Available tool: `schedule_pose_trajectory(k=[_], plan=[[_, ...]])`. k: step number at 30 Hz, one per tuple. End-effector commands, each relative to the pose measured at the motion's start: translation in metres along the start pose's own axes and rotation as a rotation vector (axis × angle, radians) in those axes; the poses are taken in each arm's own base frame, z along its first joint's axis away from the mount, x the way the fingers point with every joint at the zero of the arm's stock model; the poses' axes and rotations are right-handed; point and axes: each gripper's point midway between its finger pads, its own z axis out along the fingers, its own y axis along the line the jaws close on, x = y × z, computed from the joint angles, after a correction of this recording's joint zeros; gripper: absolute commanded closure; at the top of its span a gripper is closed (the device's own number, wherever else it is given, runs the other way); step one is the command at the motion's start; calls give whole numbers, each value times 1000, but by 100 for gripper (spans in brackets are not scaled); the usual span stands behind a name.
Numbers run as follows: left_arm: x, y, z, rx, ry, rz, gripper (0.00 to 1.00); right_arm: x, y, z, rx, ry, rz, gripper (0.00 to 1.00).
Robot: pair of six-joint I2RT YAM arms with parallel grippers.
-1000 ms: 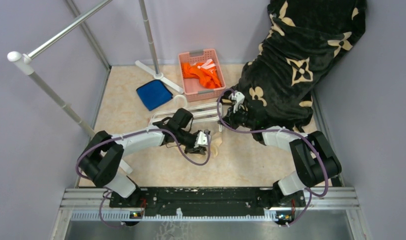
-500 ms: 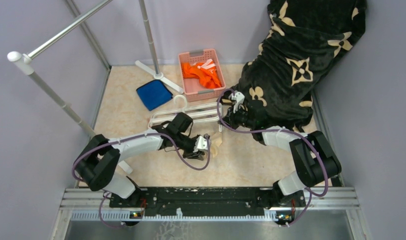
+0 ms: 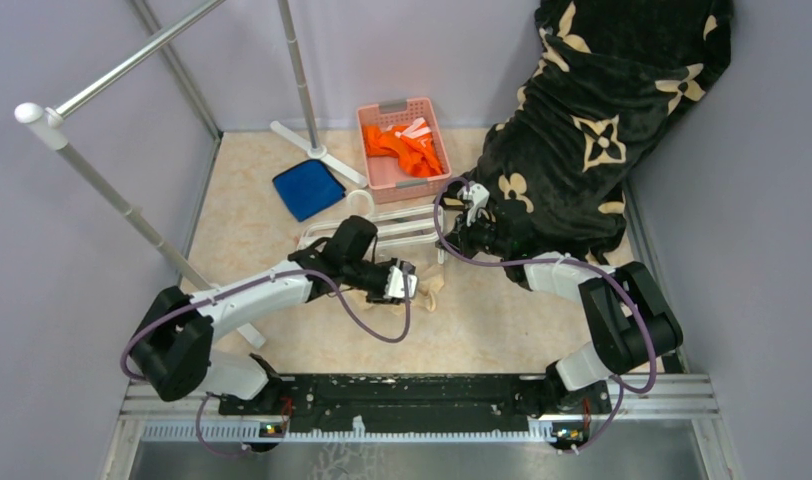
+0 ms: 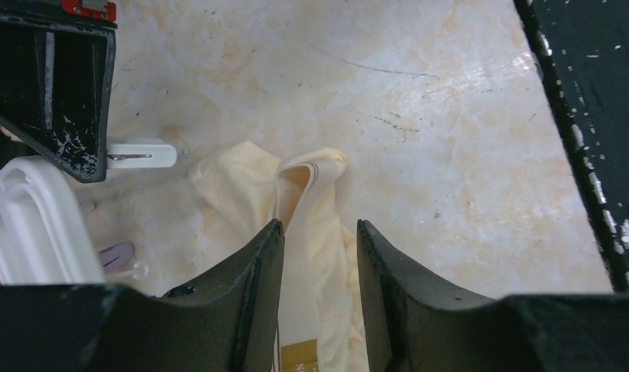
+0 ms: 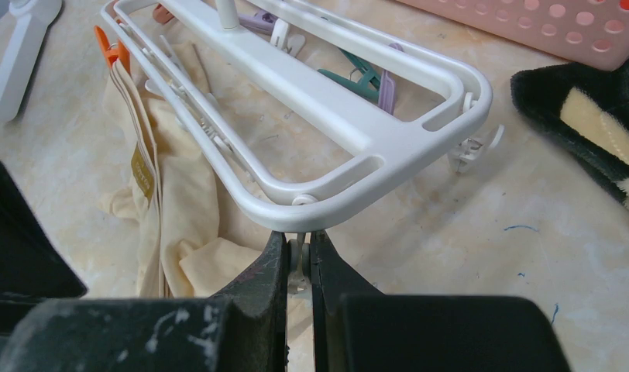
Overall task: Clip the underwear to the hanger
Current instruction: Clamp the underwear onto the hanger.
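Partly under the hanger [image 5: 335, 108] on the table [image 4: 451, 155], the underwear [image 4: 311, 201] is being released as the left gripper [image 4: 319, 226] is spread wider than before, while a clip [image 5: 298, 254] is kept pinched by the right gripper [image 5: 298, 236], so clipping there is judged still pending.

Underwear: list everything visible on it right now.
The underwear is pale peach soft fabric, crumpled on the marbled table, waistband folded over, small tan label showing. Part lies under the white hanger; an orange clip sits at its edge, and whether it grips the fabric is unclear. The left gripper is above it, fingers apart.
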Motion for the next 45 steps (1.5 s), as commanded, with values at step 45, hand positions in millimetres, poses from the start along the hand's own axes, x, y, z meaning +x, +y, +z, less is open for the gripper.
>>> schedule_pose_trajectory(k=[45], plan=[[61, 13, 26, 142, 119, -71, 48, -27, 11, 4, -52, -74, -63, 100]])
